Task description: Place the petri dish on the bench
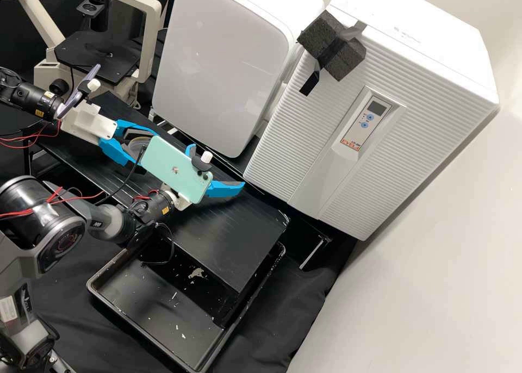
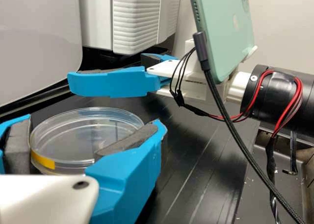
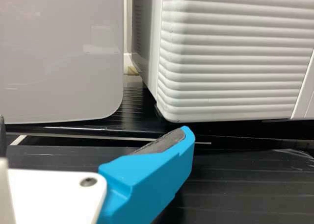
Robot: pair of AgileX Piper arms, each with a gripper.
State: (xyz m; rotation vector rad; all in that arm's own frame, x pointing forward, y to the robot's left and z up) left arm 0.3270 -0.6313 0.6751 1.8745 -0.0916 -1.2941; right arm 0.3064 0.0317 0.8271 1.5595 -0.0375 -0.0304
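At the left of the high view, my left gripper [image 1: 130,142] holds the petri dish [image 1: 140,146] between its blue fingers, over the black bench [image 1: 239,231]. The left wrist view shows the clear round petri dish [image 2: 83,131], with yellow tape on its side, lying flat between the grey pads of my left gripper [image 2: 81,138]. Whether it touches the bench I cannot tell. My right gripper [image 1: 216,167] is open and empty beside it, partly behind a green phone. In the right wrist view, one blue finger of my right gripper [image 3: 93,136] shows clearly, the other barely at the edge.
A white-grey panelled device [image 1: 223,63] and a ribbed white cabinet [image 1: 326,128] stand along the bench's far side. A microscope [image 1: 98,52] is at the back left. A black tray [image 1: 157,302] with pale scraps lies at the near side. Cables hang by the right arm.
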